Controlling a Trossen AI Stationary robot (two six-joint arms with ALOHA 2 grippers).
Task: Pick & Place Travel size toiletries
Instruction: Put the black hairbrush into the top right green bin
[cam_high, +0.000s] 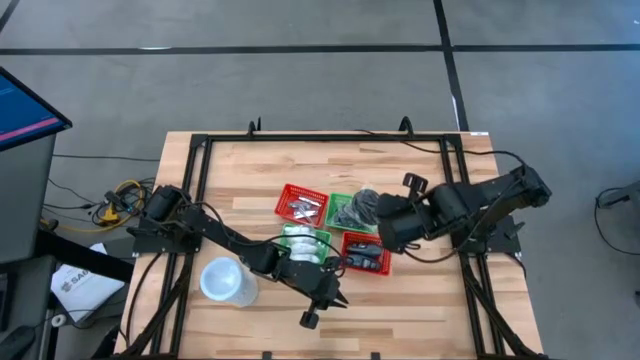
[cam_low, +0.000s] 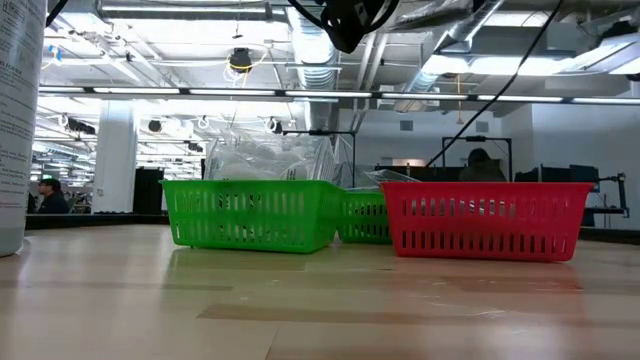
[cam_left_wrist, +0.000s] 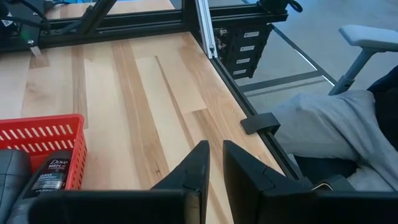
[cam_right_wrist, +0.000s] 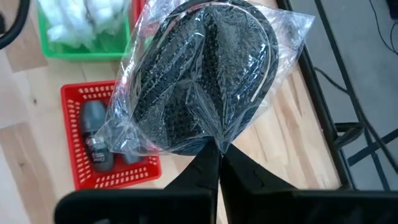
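- The right gripper (cam_right_wrist: 214, 158) is pinched tight on the clear wrap of a black round bundle (cam_right_wrist: 205, 81). The two dark fingers are pressed together, with only the thin wrap between them.
- The bundle is held up in the air, off the table. Under it, in the right wrist view, a red basket (cam_right_wrist: 74, 168) with small dark bottles (cam_right_wrist: 93, 124) in it can be seen.
- Farther off, a green basket (cam_right_wrist: 81, 53) full of white crinkly packets (cam_right_wrist: 87, 18) is seen.
- From above, the right gripper (cam_high: 375, 212) is found over the baskets, near the other green basket (cam_high: 345, 205), where dark bundles seem to be piled.
- The left gripper (cam_left_wrist: 214, 168) is held well above the bare table (cam_left_wrist: 161, 112), near the table's front edge. Its fingers are nearly together, with a thin gap between them. Nothing is held in them.
- In the left wrist view, a corner of the red basket (cam_left_wrist: 43, 134) and a dark bottle (cam_left_wrist: 53, 177) with a label are seen beside it.
- A big white cup (cam_high: 222, 281) is stood on the table near the left arm. It is not part of the job.
- The step in hand seems to be the carrying of the black bundle to its basket. It looks like the job is partly done, since the baskets are already filled with things.
- Next, the bundle should be brought right over the basket with the other dark bundles, lowered a bit, and then let go. Care is needed, since the wrap is thin and slippery and the bundle may swing.
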